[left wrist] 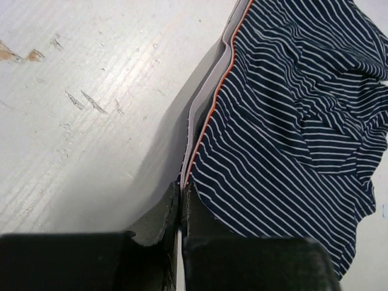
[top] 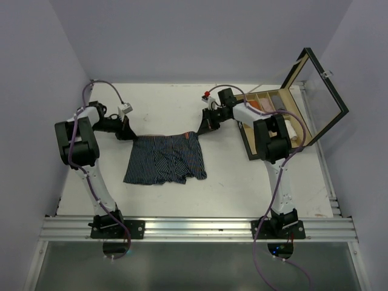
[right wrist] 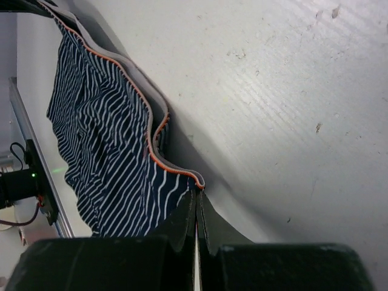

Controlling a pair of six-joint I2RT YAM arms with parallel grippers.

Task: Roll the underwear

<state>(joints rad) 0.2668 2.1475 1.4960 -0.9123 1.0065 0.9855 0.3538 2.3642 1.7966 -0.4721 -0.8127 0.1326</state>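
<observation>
Left tool (top: 134,137) is clenched on one end of the waistband (top: 167,137) of the navy underwear (top: 165,160). In the left wrist view its two dark fingers (left wrist: 162,215) press together at the bottom centre of the frame, with the pale grey, orange-trimmed waistband (left wrist: 209,103) pinched between them. The right tool (top: 196,134) is clenched in the same way on the other end. In the right wrist view its fingers (right wrist: 185,221) meet at the lower middle of the frame and nip the orange-edged band (right wrist: 151,121) where it comes to a corner. Seen from above, the garment sits a little left of the frame's centre on the white desk (top: 242,182). Its waistband runs across the top between the two tools, and its leg openings point toward the bottom of the frame. The cloth is navy with thin pale stripes, and it lies loosely wrinkled rather than flat (left wrist: 303,121). In both wrist views the band stands on edge and throws a soft shadow onto the scuffed desk surface (left wrist: 91,121) beside it. At the upper right of the overhead frame a compartmented wooden box (top: 298,143) stands with its glass lid (top: 321,91) raised. It is well apart from the garment, and what is inside it is too small to make out.
</observation>
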